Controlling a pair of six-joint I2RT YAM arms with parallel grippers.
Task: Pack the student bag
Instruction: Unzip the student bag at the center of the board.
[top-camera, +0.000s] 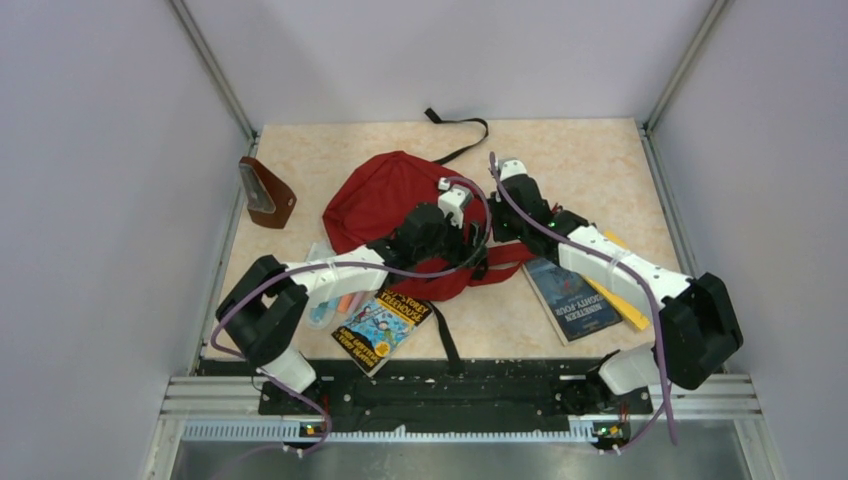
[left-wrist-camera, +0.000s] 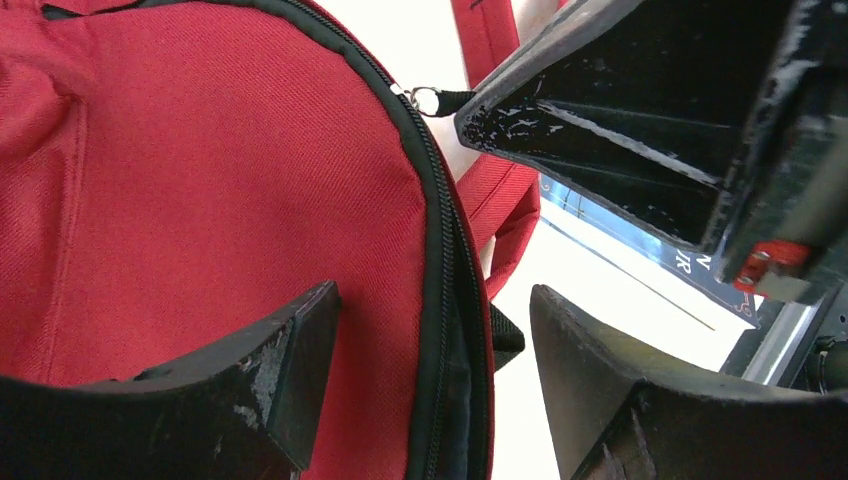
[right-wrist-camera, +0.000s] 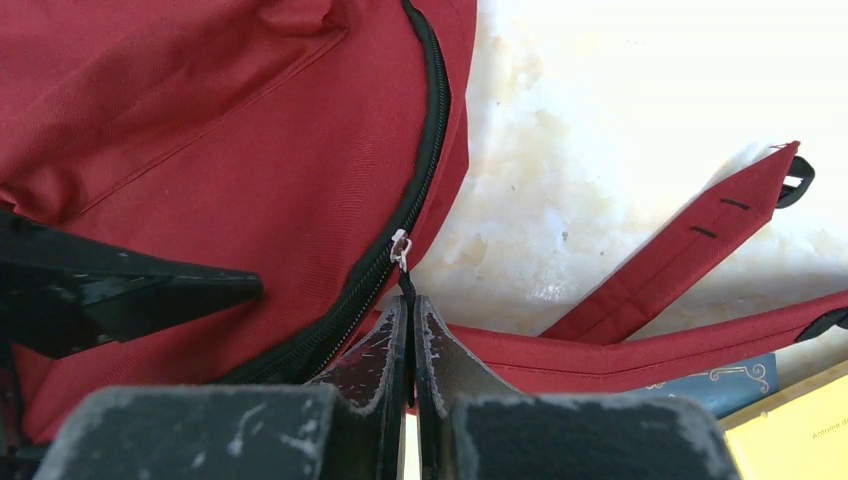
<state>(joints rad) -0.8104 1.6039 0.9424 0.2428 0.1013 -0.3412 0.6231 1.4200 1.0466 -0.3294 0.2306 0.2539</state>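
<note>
The dark-red student bag (top-camera: 385, 205) lies flat in the middle of the table, black strap trailing to the back. In the right wrist view my right gripper (right-wrist-camera: 411, 305) is shut on the black zipper pull (right-wrist-camera: 404, 275) at the bag's (right-wrist-camera: 230, 150) right edge. In the left wrist view my left gripper (left-wrist-camera: 435, 330) stands open, its fingers (left-wrist-camera: 290, 360) either side of the bag's black zipper (left-wrist-camera: 445, 300), which is partly open. It holds nothing. From above, the left gripper (top-camera: 462, 240) and right gripper (top-camera: 492, 228) meet at the bag's near right edge.
A colourful book (top-camera: 382, 328) lies near the front under the left arm, beside a clear pouch with orange items (top-camera: 330, 300). A blue book (top-camera: 570, 295) and a yellow one (top-camera: 625, 300) lie under the right arm. A brown wedge pouch (top-camera: 265, 193) stands at the left wall.
</note>
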